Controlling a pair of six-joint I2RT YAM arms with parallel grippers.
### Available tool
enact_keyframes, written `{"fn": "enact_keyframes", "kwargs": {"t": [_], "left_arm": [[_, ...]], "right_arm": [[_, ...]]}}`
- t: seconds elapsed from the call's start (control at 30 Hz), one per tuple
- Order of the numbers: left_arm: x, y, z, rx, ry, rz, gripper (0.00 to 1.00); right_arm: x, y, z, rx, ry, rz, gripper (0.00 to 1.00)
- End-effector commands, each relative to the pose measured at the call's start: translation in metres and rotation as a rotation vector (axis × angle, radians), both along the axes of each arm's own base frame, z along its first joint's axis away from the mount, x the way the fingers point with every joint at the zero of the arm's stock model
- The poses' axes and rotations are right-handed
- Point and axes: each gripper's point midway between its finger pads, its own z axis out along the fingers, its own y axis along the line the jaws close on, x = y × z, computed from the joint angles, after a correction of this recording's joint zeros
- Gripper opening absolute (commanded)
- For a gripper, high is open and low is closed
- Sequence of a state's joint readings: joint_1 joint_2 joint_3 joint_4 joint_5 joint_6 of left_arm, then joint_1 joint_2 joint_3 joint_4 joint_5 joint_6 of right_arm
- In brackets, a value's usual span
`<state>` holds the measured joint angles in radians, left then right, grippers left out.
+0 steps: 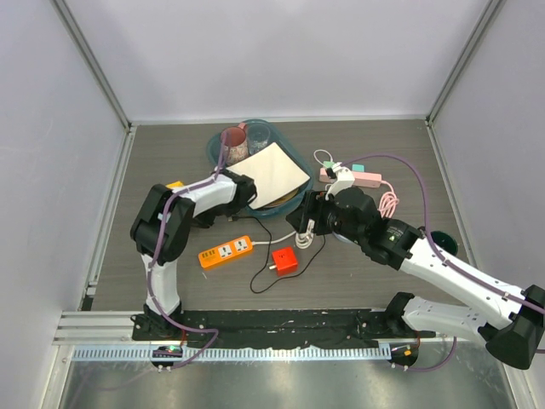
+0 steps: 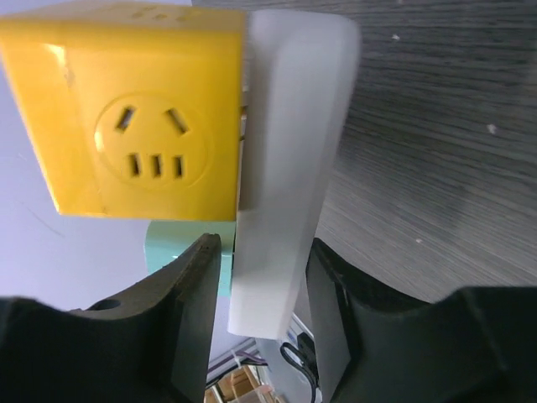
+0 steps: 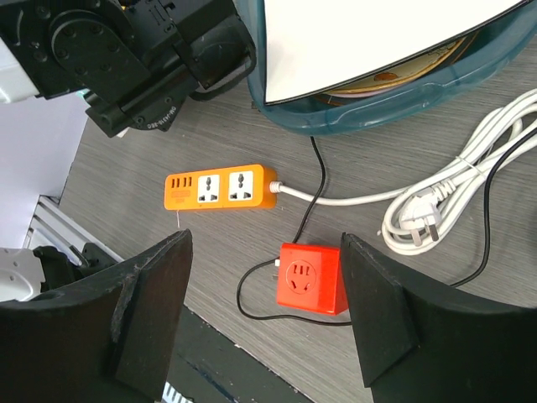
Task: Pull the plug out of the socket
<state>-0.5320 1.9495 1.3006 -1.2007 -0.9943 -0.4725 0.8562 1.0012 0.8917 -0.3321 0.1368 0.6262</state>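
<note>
A yellow cube socket (image 2: 134, 126) with a white plug (image 2: 285, 168) against its side fills the left wrist view. My left gripper (image 2: 264, 243) has its jaws on either side of the white plug and is opening. In the top view the yellow socket (image 1: 174, 184) peeks out by the left gripper (image 1: 181, 196) at the table's left. A red cube socket (image 3: 310, 277) with a black cable (image 3: 252, 298) at its side lies below my right gripper (image 3: 267, 239), which is wide open above it. The red socket (image 1: 284, 262) is mid-table, near the right gripper (image 1: 306, 223).
An orange power strip (image 1: 226, 253) lies left of the red cube, with its white coiled cable (image 3: 453, 193) to the right. A teal basin (image 1: 294, 158) holding a cup and a white sheet stands at the back. A pink power strip (image 1: 351, 177) lies at the back right.
</note>
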Motion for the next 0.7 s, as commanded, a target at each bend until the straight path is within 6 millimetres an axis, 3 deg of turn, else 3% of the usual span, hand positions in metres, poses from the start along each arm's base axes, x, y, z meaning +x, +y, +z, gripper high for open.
{"fn": "enact_keyframes", "kwargs": {"t": [0.0,0.2,0.3,0.43,0.57,0.67], "left_arm": [[0.004,-0.013,0.004,-0.012,-0.026,-0.013,0.50],[-0.003,-0.034,0.000,-0.149,-0.027,-0.014,0.65],[-0.005,-0.046,0.003,-0.253,-0.041,-0.012,0.66],[-0.011,-0.079,0.006,-0.520,-0.052,-0.008,0.66],[-0.013,-0.106,0.027,-0.730,-0.110,-0.030,0.66],[-0.010,-0.110,0.051,-0.809,-0.199,-0.039,0.66]], "right_arm": [[0.003,-0.002,0.011,0.007,-0.040,-0.013,0.76],[0.004,0.000,0.011,0.000,-0.041,-0.007,0.76],[0.004,0.000,0.012,-0.003,-0.045,-0.003,0.76],[0.004,0.000,0.013,-0.005,-0.049,0.001,0.76],[0.003,0.000,0.013,-0.003,-0.049,0.004,0.77],[0.003,0.004,0.011,-0.001,-0.037,0.014,0.76]]}}
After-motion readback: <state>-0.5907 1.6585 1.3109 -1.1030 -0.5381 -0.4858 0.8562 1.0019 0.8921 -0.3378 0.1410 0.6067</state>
